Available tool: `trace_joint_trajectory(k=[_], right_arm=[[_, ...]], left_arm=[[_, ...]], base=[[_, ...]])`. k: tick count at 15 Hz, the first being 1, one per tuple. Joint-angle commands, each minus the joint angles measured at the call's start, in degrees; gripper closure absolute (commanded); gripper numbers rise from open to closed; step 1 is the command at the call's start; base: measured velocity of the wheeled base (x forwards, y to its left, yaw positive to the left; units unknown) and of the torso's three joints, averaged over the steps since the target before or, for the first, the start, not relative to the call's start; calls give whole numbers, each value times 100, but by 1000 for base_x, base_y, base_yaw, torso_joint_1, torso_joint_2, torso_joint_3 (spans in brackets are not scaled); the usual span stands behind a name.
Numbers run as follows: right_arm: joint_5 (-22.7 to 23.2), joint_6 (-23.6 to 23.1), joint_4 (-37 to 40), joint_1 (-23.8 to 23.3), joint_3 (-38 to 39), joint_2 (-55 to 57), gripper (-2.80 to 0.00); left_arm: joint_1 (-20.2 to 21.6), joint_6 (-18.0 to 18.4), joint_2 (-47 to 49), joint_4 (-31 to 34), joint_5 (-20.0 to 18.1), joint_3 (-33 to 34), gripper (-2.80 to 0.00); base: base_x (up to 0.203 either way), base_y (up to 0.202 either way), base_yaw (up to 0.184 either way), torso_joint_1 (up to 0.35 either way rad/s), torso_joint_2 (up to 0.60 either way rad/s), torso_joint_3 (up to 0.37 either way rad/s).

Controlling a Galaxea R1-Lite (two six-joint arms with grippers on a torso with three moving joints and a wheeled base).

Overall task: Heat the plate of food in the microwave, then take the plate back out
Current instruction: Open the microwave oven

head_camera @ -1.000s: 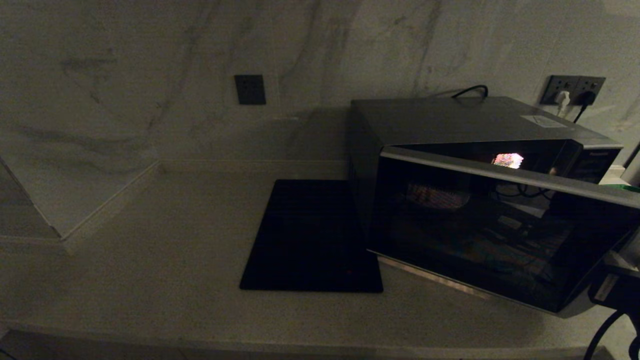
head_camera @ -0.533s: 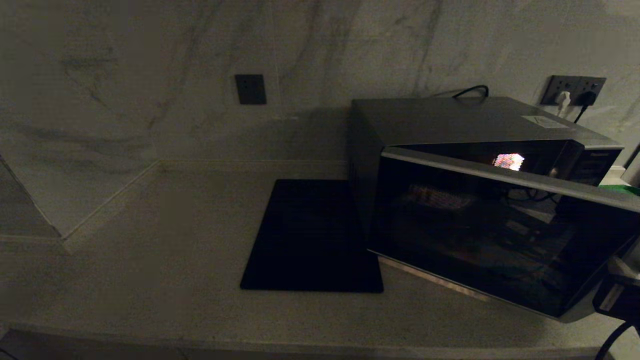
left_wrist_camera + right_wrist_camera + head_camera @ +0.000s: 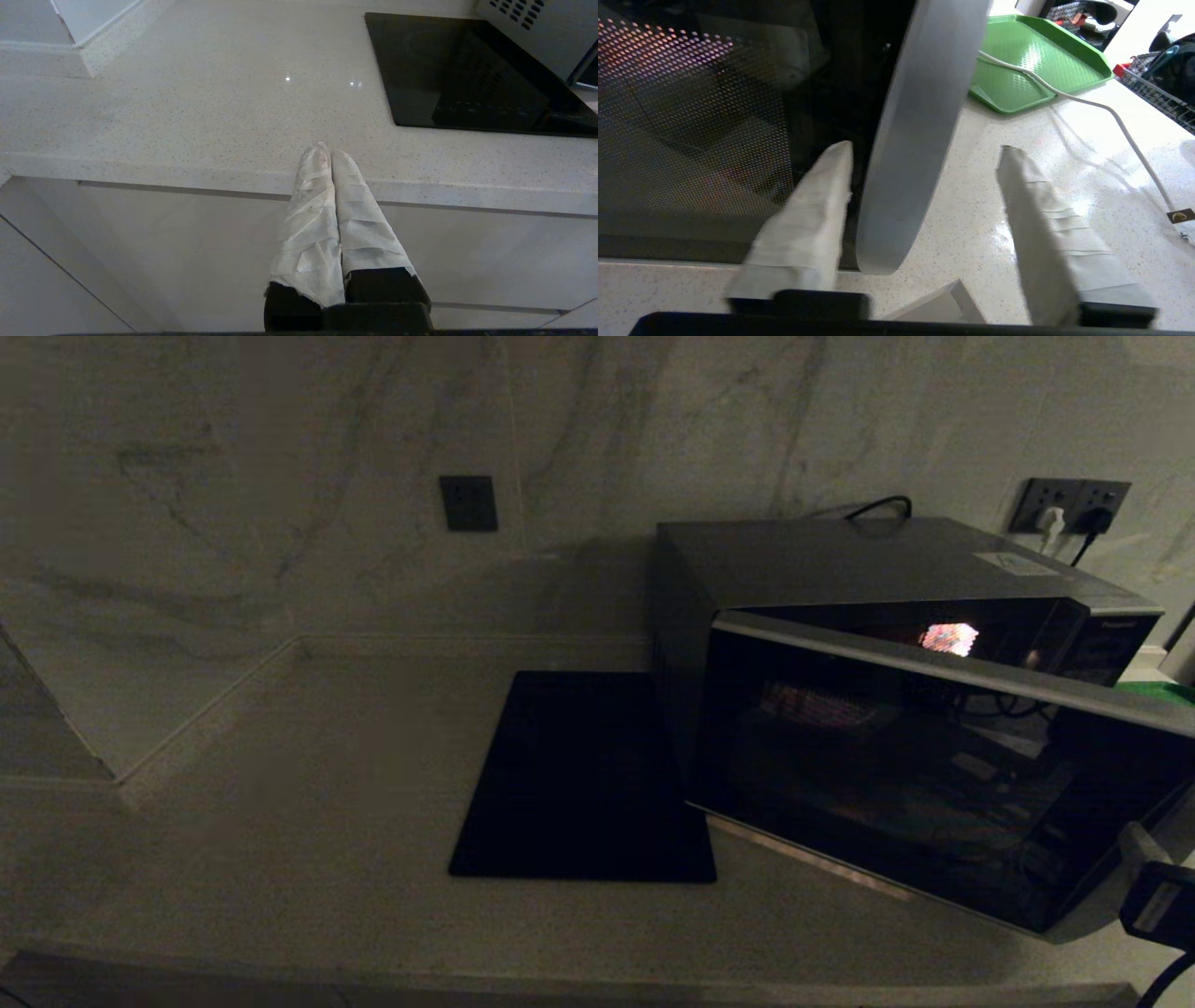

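- The counter point(image 3: 308, 821) is pale speckled stone, meeting a marbled wall at the back.
- A flat black square mat point(image 3: 579, 779) lies on it.
- The microwave point(image 3: 868, 579) stands just beside the mat, door ajar.
- A green tray point(image 3: 1031, 60) rests beyond the microwave; a white cable point(image 3: 1106, 112) trails across it onto the counter.
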Motion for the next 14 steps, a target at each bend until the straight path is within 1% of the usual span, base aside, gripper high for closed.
trace_joint_trajectory(k=[1,6,13,14], right_arm=[[-20,-1,-32,3,62,-139,-280],[-25,-150,-24,3,105,-674,-280],[-37,-575,-49,3,6,-1495,-280],[-42,-758,-207,3,-122,-1590,-280]], left_arm=[[0,-5,-9,-5,3,-1,0],[0,-5,-9,-5,3,-2,0],[0,-5,-9,-5,3,0,0],[0,-5,-9,-5,3,0,0]], base=[[0,0,0,0,0,0],[0,0,0,0,0,0],[0,0,0,0,0,0],[0,0,0,0,0,0]])
